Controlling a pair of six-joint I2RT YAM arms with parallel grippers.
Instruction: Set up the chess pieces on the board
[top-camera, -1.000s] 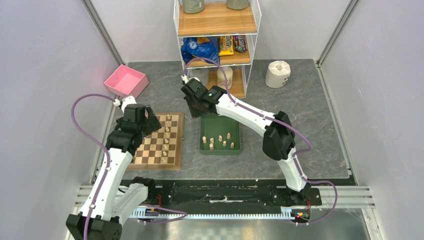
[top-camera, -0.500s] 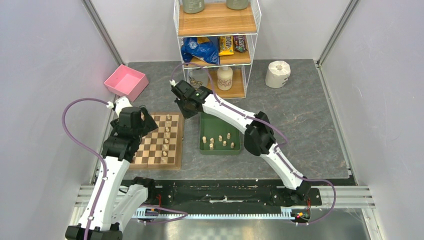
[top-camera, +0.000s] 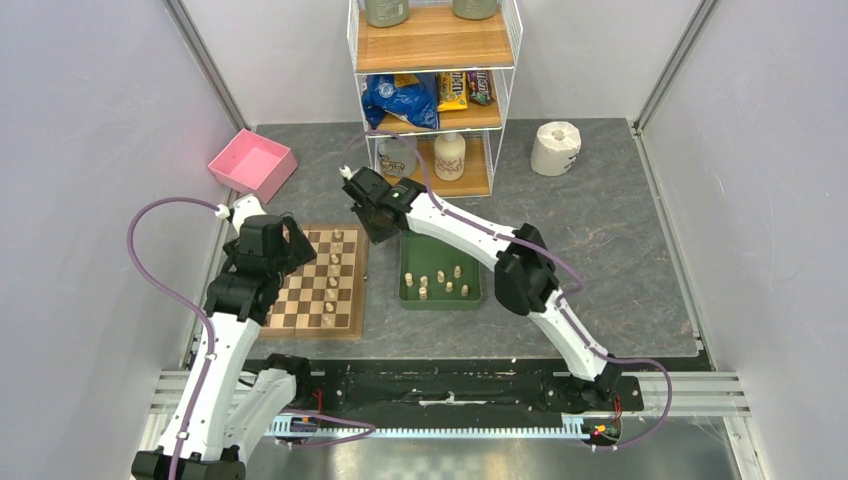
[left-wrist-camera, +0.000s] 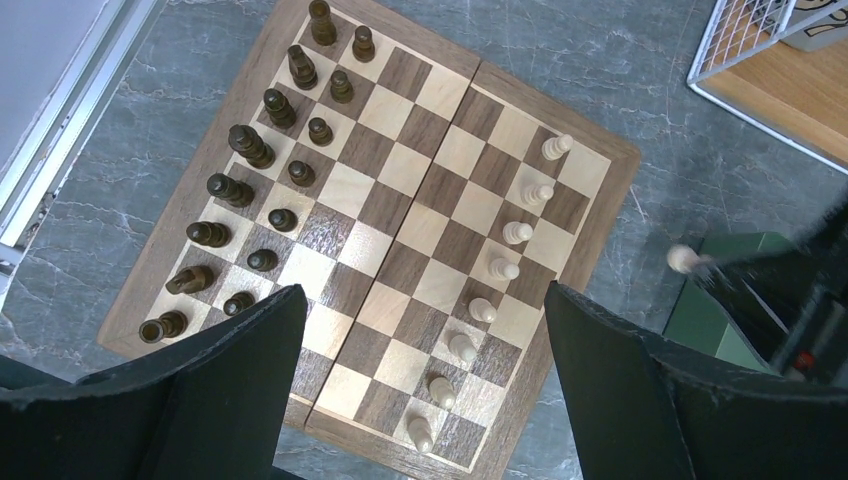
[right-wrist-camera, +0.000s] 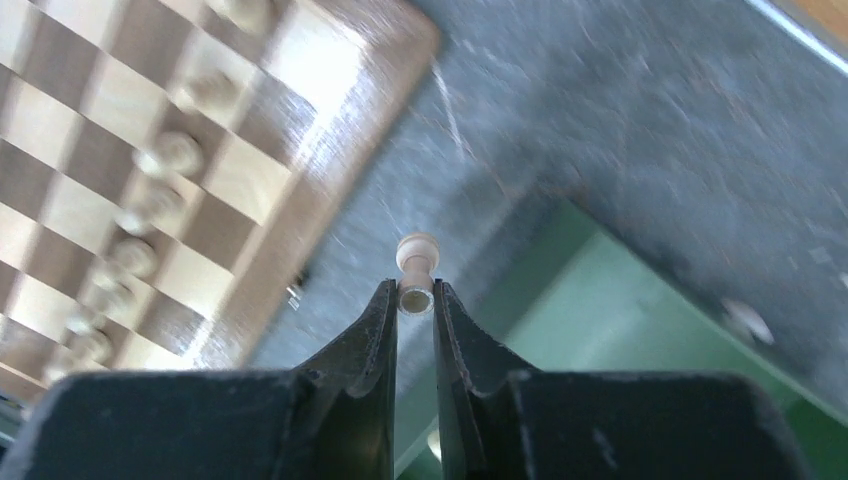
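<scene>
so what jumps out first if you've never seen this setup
The right gripper pinches a single pale piece over the gap between the board and the green tray. On the board, two rows of dark pieces line one edge, while opposite stands only a row of pale pawns, with more pale pieces waiting in the tray.

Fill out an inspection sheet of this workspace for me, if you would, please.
Surface: grey marbled table, no spills seen.
Job's things: board carries two rows of dark pieces and one row of pale pieces; more pale ones sit in the green tray.
Clutter: pink bin, paper roll, wire shelf with snacks.
Grippers: left gripper open above the board; right gripper shut on one pale chessman between board and tray.
Cables: purple cables loop beside both arms.
Surroundings: plain grey walls.
</scene>
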